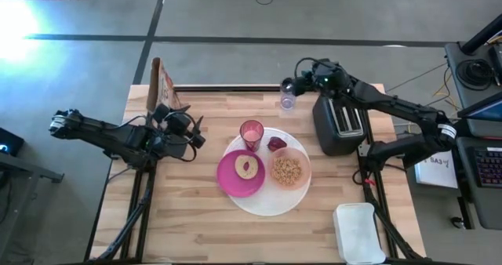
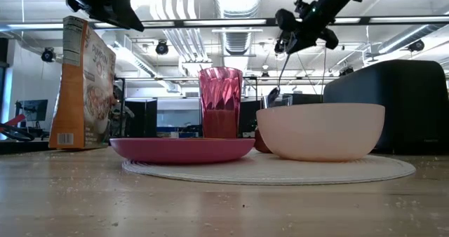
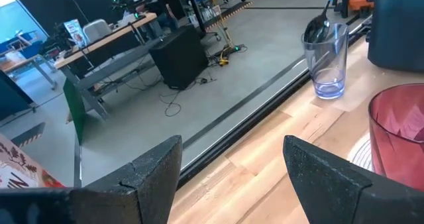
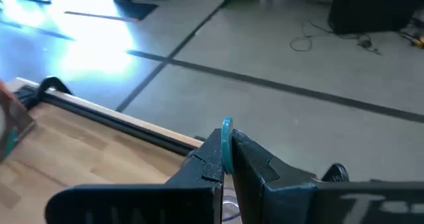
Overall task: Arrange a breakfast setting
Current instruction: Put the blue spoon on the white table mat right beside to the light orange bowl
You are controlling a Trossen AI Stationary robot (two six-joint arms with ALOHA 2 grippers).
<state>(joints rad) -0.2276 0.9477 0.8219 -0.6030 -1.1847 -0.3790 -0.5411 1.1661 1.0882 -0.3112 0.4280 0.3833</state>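
Teal-handled spoon (image 4: 226, 143) upright, bowl down in clear glass (image 3: 327, 59); right gripper (image 4: 225, 159) clamped on handle; left gripper (image 3: 232, 174) wide.

- Teal-handled spoon (image 4: 226, 143): only the thin handle end shows between the right gripper (image 4: 225, 159) fingers.
- Pink see-through cup (image 3: 399, 128): cut off by the edge.
- Dark red lump (image 1: 276, 144) on the big round white plate (image 1: 271, 205): too small to tell.

Toaster (image 1: 339, 124) just beside plate (image 1: 267, 206)
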